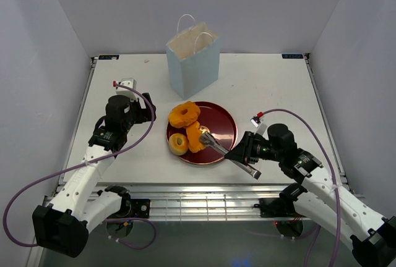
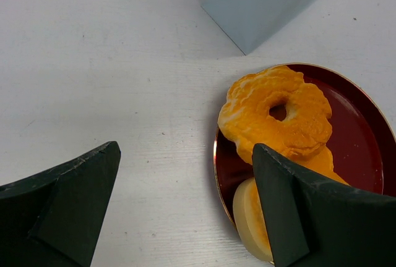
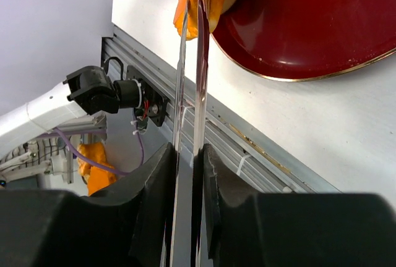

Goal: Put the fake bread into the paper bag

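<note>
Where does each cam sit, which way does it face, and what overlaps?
Top external: above and behind the bases, looking down at the table, paper bag, plate; left arm and right arm show.
Left wrist: on the left arm, looking down at the ring bread; open left hand shows.
Right wrist: on the right arm, looking along the tongs toward the near table edge; right hand, gripping them, shows.
Shared: plate in all three.
</note>
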You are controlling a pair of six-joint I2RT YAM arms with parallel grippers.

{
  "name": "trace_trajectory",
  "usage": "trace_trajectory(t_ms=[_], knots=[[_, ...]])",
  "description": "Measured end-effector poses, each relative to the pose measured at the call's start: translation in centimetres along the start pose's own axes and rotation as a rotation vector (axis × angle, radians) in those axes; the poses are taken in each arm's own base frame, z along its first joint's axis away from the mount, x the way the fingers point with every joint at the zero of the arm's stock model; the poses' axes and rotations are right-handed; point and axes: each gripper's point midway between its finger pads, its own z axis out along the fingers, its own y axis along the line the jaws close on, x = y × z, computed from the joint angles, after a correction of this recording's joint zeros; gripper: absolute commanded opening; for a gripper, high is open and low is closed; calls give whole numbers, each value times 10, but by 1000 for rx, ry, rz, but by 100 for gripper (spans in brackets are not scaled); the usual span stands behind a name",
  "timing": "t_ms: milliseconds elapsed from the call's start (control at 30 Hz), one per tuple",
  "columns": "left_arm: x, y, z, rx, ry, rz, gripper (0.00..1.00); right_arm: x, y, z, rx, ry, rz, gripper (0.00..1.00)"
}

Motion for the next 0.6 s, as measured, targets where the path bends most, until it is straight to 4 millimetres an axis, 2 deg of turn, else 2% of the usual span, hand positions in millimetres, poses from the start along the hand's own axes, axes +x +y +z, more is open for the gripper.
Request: trace_trajectory(t_ms=[367,600], knots=[[0,0,0,0,0,0,98,-11,2,-16,92,-35,-26,8],[0,-1,0,4,1,0,98,-19,12,-34,111,-88,-47,8]])
